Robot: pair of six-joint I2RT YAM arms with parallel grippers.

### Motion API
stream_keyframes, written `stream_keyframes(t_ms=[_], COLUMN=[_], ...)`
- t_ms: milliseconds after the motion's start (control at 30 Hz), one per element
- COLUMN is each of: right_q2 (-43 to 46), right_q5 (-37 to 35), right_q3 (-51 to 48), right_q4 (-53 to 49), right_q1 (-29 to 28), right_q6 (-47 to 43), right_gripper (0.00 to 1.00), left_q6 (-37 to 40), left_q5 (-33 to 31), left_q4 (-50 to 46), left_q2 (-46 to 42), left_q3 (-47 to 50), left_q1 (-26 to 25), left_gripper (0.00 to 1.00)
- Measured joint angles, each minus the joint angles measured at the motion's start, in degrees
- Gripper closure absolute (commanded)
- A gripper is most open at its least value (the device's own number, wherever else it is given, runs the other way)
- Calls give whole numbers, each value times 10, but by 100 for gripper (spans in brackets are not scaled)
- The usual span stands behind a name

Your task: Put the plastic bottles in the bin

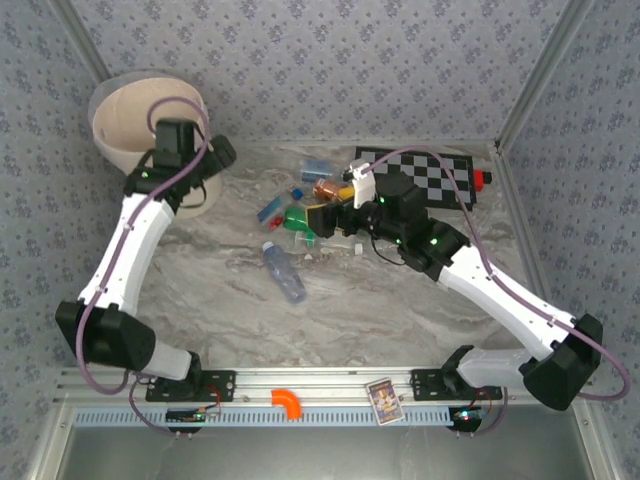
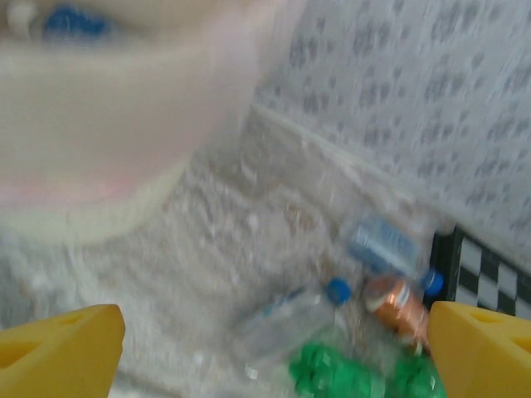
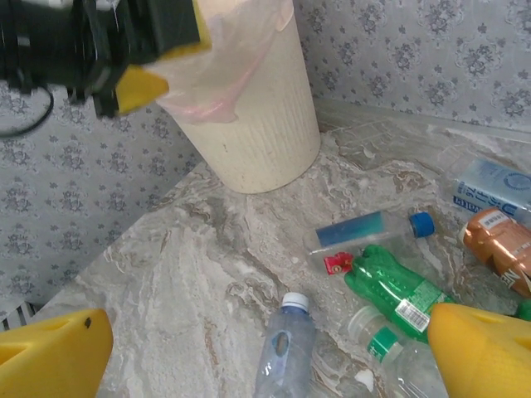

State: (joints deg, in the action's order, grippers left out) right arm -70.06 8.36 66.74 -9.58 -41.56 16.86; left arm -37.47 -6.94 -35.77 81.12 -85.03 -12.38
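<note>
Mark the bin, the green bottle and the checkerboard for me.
bin (image 3: pixel 257 124): right wrist view, ribbed side wall.
green bottle (image 3: pixel 388 286): right wrist view, mid body.
checkerboard (image 1: pixel 437 185): top external view, bare squares.

Legible markings: none confirmed.
The blue-labelled bottle (image 3: pixel 495 187) carries pale print. The orange bottle (image 3: pixel 498 247) has a white patch. The green bottle (image 3: pixel 383 283) has a white sticker (image 3: pixel 412 313) with barcode-like lines. A small card (image 1: pixel 383 400) on the near rail bears a picture. All lettering is too small or blurred to read.
</note>
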Motion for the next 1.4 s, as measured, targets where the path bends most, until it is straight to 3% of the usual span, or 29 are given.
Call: stream_keyframes(t_ms=[367,733,1400], right_q2=[32,44,52], right_q5=[1,5,11], right_q3=[-43,-68,-76], right_q4=[17,27,38], right_q1=[14,26,28], right_q6=[2,7,17], right_gripper=[1,1,1], left_q6=[-127,-235,-291], left_q5=[4,18,52], left_q4=[39,76,134], left_q2=[-40,-6,122], left_q3=[221,296,322], left_q1=[-116,-209,-234], left_gripper=[10,17,25])
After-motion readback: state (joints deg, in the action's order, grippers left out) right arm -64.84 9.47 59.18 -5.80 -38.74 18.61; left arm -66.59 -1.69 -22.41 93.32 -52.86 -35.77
